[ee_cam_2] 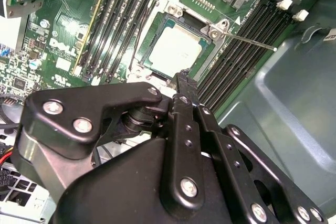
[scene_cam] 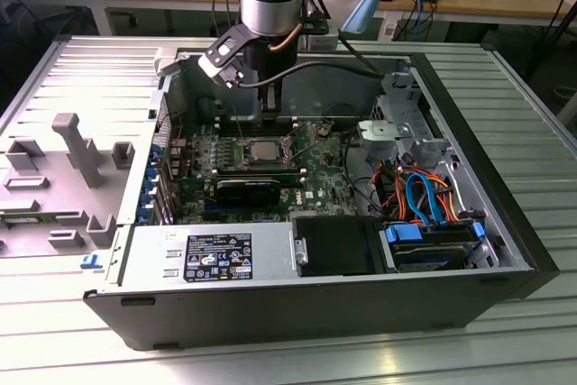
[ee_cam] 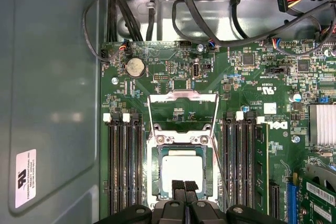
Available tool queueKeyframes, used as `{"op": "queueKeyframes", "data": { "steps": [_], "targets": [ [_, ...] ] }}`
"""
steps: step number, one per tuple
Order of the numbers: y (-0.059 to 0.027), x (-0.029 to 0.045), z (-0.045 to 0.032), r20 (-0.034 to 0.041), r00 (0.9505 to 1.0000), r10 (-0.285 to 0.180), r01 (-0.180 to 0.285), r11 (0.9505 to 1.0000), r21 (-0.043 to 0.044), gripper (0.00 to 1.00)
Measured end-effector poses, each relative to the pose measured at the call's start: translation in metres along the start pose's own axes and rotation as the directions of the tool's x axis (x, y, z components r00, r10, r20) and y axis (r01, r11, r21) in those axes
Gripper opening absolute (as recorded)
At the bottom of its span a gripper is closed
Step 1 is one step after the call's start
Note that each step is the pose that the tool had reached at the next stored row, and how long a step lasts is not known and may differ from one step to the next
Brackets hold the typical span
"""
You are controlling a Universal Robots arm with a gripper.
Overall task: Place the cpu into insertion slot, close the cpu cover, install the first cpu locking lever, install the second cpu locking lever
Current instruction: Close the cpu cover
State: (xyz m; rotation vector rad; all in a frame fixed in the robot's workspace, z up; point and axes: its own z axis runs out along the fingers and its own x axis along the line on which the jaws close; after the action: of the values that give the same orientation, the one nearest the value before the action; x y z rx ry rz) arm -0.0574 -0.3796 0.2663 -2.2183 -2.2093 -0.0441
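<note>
Black two-finger gripper [ee_cam: 184,186] is closed with its fingertips together and holds nothing, sitting above the left edge of the small silver-grey square cpu [ee_cam: 181,169]. The cpu lies flat in the silver-rimmed square insertion slot [ee_cam: 156,165] on the green motherboard [ee_cam: 173,74]. The thin silver frame cpu cover [ee_cam: 182,96] is flipped open on the slot's right side.

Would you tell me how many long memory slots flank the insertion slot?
8 in the first wrist view: four memory slots beside the insertion slot, four more on its opposite side. None seems hidden.
</note>
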Motion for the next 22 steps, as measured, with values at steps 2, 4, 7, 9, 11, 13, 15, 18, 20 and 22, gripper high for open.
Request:
{"op": "queueKeyframes", "data": {
  "steps": [2,4,7,9,11,13,15,18,20,22],
  "targets": [
    [0.0001,0.0,0.0001,-0.0001,1.0,0.0,0.0,1.0,0.0,0.11],
    [0.0001,0.0,0.0001,-0.0001,1.0,0.0,0.0,1.0,0.0,0.11],
    [0.001,0.0,0.0002,-0.0001,1.0,0.0,0.0,1.0,-0.0001,0.11],
    [0.0017,0.0,0.0002,-0.0002,1.0,0.0,0.0,1.0,-0.0001,0.11],
    [0.003,0.0,0.0002,-0.0001,1.0,0.0,0.0,1.0,-0.0001,0.11],
    [0.0043,0.0,0.0003,-0.0002,1.0,0.0,0.0,1.0,0.0,0.11],
    [0.0059,0.0001,0.0003,-0.0001,1.0,0.0,0.0,1.0,0.0,0.11],
    [0.0075,0.0001,0.0003,0.0006,1.0,0.0,0.0,1.0,0.0,0.11],
    [0.0075,0.0001,-0.0005,0.0011,1.0,0.0,0.0,1.0,0.0001,0.11],
    [0.0076,0.0002,-0.0033,0.0009,1.0,0.0,0.0,1.0,0.0,0.11]
  ]
}}
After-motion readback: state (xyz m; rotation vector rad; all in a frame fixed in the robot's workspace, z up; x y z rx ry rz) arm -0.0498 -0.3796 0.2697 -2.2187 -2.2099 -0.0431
